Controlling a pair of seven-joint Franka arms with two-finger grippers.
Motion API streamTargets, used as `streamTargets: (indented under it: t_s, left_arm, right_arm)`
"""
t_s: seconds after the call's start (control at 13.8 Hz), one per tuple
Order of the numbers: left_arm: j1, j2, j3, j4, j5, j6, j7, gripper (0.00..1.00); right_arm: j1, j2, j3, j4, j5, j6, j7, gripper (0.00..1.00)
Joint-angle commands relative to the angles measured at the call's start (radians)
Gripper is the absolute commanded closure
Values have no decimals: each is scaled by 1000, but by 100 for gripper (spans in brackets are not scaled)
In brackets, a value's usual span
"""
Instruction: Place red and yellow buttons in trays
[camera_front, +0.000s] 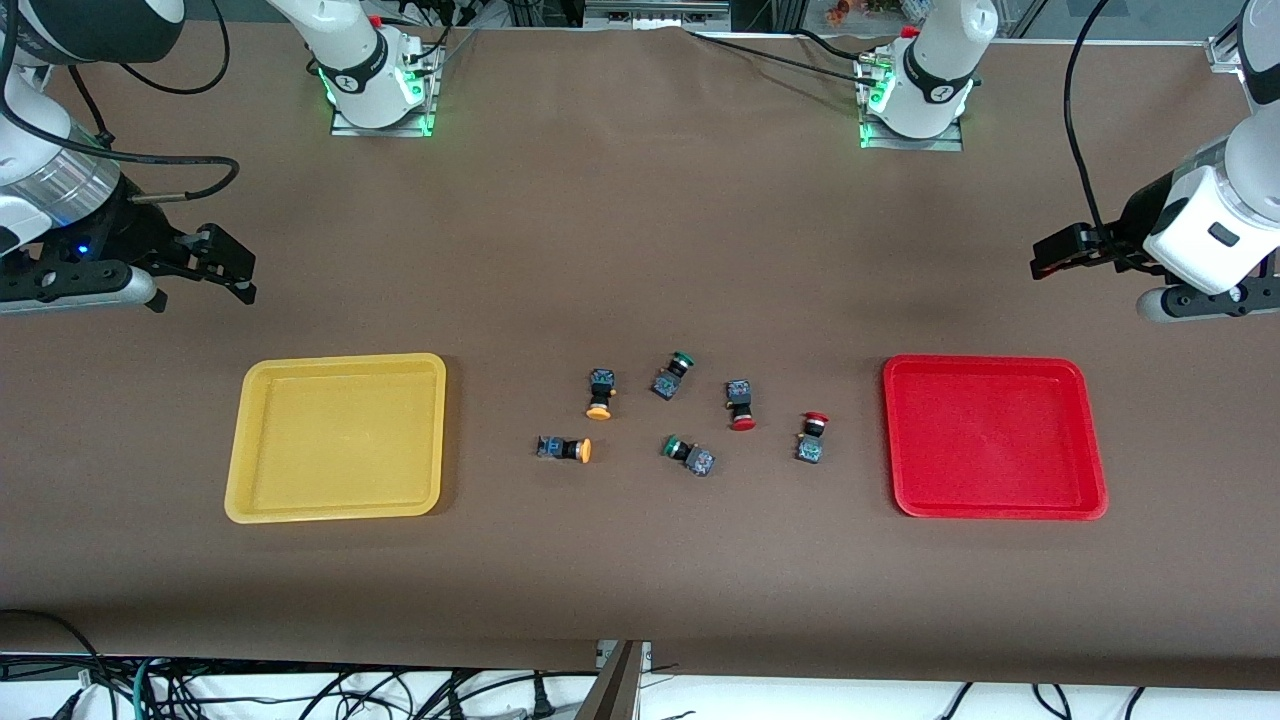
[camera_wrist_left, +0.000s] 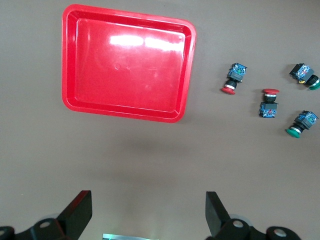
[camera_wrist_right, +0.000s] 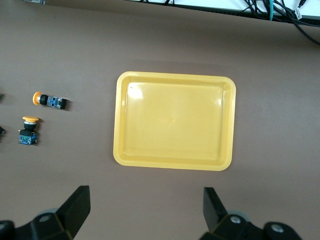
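Observation:
The yellow tray (camera_front: 338, 437) lies toward the right arm's end and the red tray (camera_front: 995, 437) toward the left arm's end; both hold nothing. Between them lie two yellow-capped buttons (camera_front: 600, 393) (camera_front: 565, 449) and two red-capped buttons (camera_front: 740, 405) (camera_front: 812, 437). My left gripper (camera_front: 1045, 262) is open and empty over bare table by the red tray (camera_wrist_left: 127, 62); its view shows the red buttons (camera_wrist_left: 233, 78) (camera_wrist_left: 269, 102). My right gripper (camera_front: 238, 272) is open and empty over bare table by the yellow tray (camera_wrist_right: 175, 120); its view shows the yellow buttons (camera_wrist_right: 48, 100) (camera_wrist_right: 28, 131).
Two green-capped switches (camera_front: 673, 375) (camera_front: 688, 455) lie among the buttons, between the yellow and red ones. They also show in the left wrist view (camera_wrist_left: 305, 75) (camera_wrist_left: 302, 123). A brown cloth covers the table. Cables hang below the table's front edge.

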Motion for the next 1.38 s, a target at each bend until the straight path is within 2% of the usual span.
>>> streamTargets:
  t_s: [0.0, 0.29, 1.31]
  left_arm:
    - [9, 16, -3, 31, 10, -5, 20, 0]
    - [11, 45, -2, 91, 13, -7, 20, 0]
    - [5, 75, -6, 95, 0, -2, 20, 0]
  right_arm:
    - [0, -3, 9, 16, 14, -22, -1, 0]
    - [3, -3, 7, 16, 17, -39, -3, 0]
    - [6, 4, 7, 16, 17, -25, -11, 0]
